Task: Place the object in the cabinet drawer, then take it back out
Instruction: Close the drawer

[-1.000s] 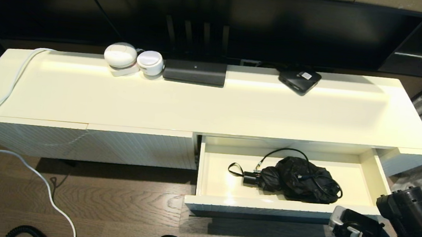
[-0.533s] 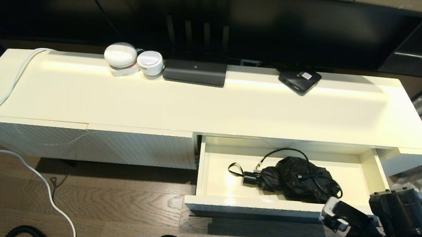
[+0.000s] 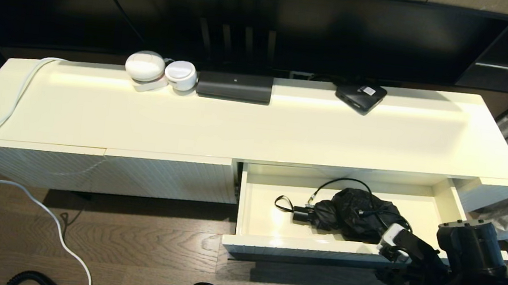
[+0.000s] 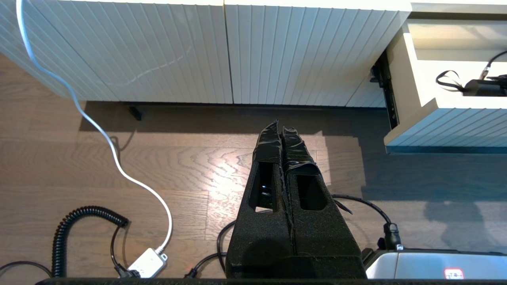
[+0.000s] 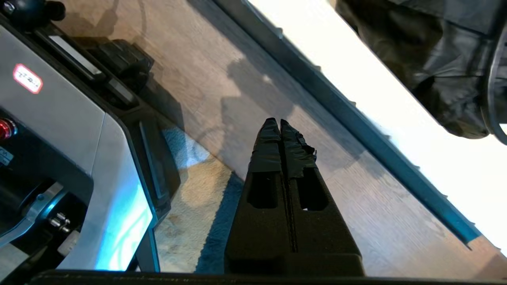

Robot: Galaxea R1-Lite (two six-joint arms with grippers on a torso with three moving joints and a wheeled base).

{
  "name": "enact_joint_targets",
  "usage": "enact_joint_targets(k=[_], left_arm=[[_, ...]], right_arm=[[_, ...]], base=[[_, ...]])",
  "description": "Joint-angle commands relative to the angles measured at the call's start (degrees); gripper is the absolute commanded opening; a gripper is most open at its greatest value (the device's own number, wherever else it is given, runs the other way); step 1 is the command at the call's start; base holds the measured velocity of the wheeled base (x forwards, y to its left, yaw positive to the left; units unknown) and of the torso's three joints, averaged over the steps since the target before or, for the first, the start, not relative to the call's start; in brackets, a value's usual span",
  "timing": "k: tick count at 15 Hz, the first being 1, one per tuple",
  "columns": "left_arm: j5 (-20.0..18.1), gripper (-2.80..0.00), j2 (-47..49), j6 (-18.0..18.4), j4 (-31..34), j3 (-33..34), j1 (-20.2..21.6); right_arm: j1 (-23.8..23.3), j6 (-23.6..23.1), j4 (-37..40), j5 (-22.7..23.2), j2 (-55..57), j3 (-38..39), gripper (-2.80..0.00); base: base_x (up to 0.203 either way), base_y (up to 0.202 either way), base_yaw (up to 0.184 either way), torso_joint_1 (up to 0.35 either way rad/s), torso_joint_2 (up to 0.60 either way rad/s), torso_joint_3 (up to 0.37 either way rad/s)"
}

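The cabinet drawer (image 3: pixel 341 251) stands pulled out, with a folded black umbrella (image 3: pixel 350 214) lying inside it. The right hand (image 5: pixel 280 122) hovers over the wood floor (image 3: pixel 130 243) just outside the drawer's front, fingers pressed together and empty. The left hand (image 4: pixel 280 126) hangs above the floor, also closed and empty.

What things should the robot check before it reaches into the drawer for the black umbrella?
1. Cabinet drawer pulled open: ok.
2. Black umbrella lying inside, nothing on top of it: not ok, a black cable loops over it.
3. Right gripper open for a grab: not ok, fingers closed together, empty.
4. Right gripper over the umbrella: not ok, it hangs above the wood floor in front of the drawer.
5. Left gripper out of the way: ok, shut, low over the floor, left of the drawer.
6. Umbrella strap or cord free of snags: cannot tell.
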Motion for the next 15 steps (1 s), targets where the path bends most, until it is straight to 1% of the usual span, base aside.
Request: enact_joint_targets(k=[1,5,14,15], left_arm=[[0.05,-2.8,0.06,-0.05,-0.02,0.0,0.01],[0.07,-2.8,0.06,-0.05,-0.02,0.0,0.05],[0.06,-2.8,0.06,-0.05,-0.02,0.0,0.05],[0.07,-2.8,0.06,-0.05,-0.02,0.0,-0.01]], right_arm=[[0.03,-0.12,-1.47,-0.11,2.83,-0.15,-2.8],[0.03,-0.11,-7.17,-1.19,5.73,-0.3,-2.8],[0.03,-0.37,-12.21,-2.7,6.11,-1.47,-2.8],[0.03,-0.31,-12.77,-4.18,6.39,-2.26,-2.8]], base=[[0.0,0.0,0.0,0.0,0.0,0.0],[0.0,0.0,0.0,0.0,0.0,0.0],[0.0,0.0,0.0,0.0,0.0,0.0],[0.0,0.0,0.0,0.0,0.0,0.0]])
